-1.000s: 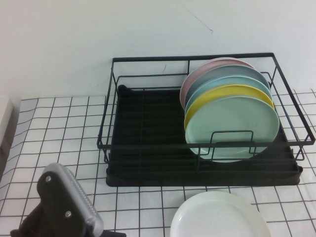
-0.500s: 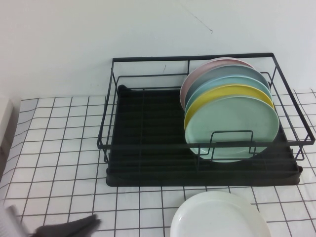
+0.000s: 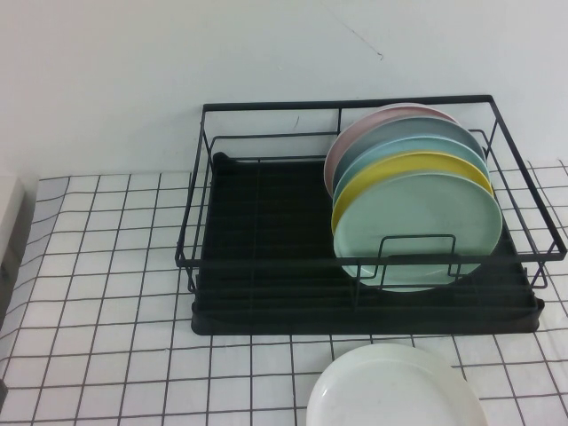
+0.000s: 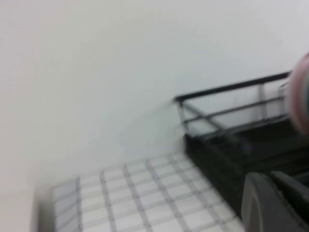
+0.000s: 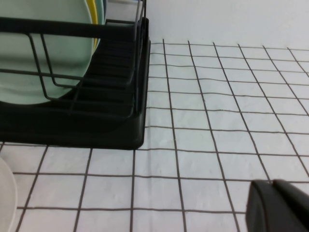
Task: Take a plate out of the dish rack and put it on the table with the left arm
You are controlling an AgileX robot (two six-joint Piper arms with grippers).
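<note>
The white plate [image 3: 395,390] lies flat on the table [image 3: 106,266] at the front edge, just in front of the dish rack [image 3: 266,266]. Its edge also shows in the right wrist view [image 5: 4,193]. The rack holds several upright plates, the mint-green plate [image 3: 417,226] in front and the yellow plate [image 3: 390,170] behind it. Neither arm shows in the high view. In the left wrist view my left gripper [image 4: 270,175] is shut and empty, off the rack's [image 4: 227,145] left corner. In the right wrist view my right gripper [image 5: 273,182] is shut and empty, low over the table [image 5: 203,121] to the right of the rack [image 5: 72,121].
A white wall [image 3: 266,53] stands right behind the rack. A pink plate [image 3: 355,133] and bluish plates [image 3: 417,133] stand at the back of the stack. The rack's left half has no plates in it. Grid cloth stretches to the left of the rack.
The left arm, at the lower left of the high view one second ago, has pulled back down and left out of that view. The plates and rack have not moved.
</note>
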